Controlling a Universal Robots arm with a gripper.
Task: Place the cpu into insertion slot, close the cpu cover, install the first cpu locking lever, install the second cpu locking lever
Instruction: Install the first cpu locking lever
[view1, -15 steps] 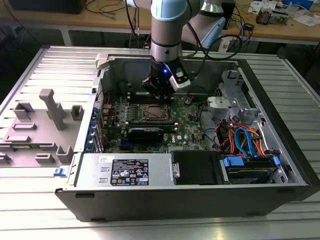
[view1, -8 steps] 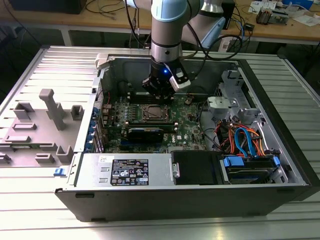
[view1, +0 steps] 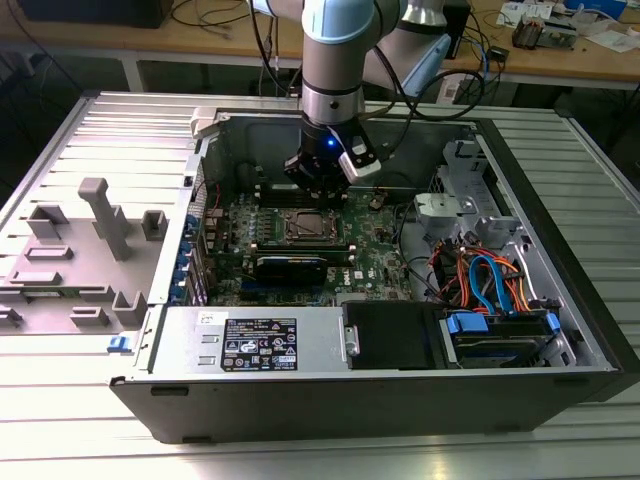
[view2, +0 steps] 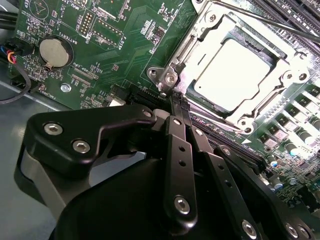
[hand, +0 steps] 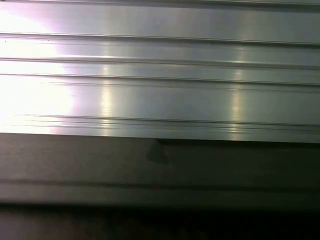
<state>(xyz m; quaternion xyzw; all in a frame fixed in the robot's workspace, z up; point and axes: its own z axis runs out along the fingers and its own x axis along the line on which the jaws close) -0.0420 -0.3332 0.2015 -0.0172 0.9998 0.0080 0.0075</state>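
Gripper (view2: 177, 100) clenched, fingers pressed together, empty, tips just beside the insertion slot (view2: 235, 70). Cpu (view2: 227, 75) seated in slot beneath closed cpu cover (view2: 200, 35); green motherboard (view2: 115, 50) around.

You get the exterior view from above and in front of the open computer case (view1: 330, 400), looking down into it from well back, with the motherboard (view1: 300, 250) near mid-frame. The second wrist view sits close over that motherboard (view2: 115, 55), looking along the gripper (view2: 178, 100) at the insertion slot (view2: 235, 75), which the exterior view (view1: 312, 228) shares. The first wrist view faces a ribbed metal surface (hand: 160, 75) at close range.
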